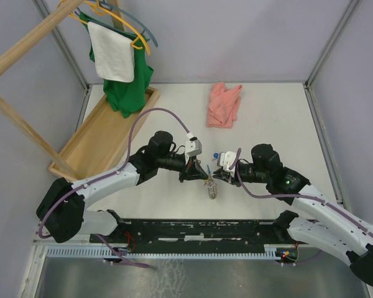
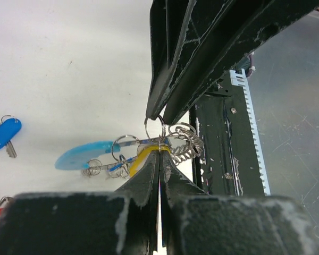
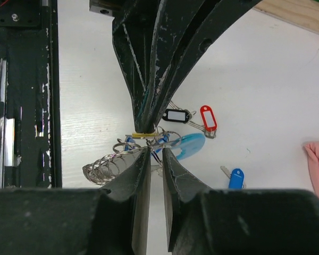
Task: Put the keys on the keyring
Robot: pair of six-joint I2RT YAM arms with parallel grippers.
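The keyring [image 1: 211, 187] hangs well above the table between my two grippers, a bunch of silvery rings [image 2: 185, 144] with a light-blue tag [image 2: 82, 156]. My left gripper [image 2: 159, 150] is shut on a yellow-tagged key [image 2: 142, 158] at the bunch. My right gripper [image 3: 157, 151] faces it tip to tip, jaws a narrow gap apart, with a thin ring [image 3: 128, 146] of the keyring [image 3: 103, 167] at its tips. The other keys lie on the table: black-tagged [image 3: 175, 115], red-tagged [image 3: 208, 118] and blue-tagged [image 3: 235, 178]. The blue-tagged key [image 2: 3, 135] also shows in the left wrist view.
A pink cloth [image 1: 224, 104] lies at the back of the table. A wooden tray [image 1: 105, 133] sits at the left under a hanger with a green shirt and a white towel [image 1: 115, 53]. The black base rail [image 1: 199, 230] runs along the near edge.
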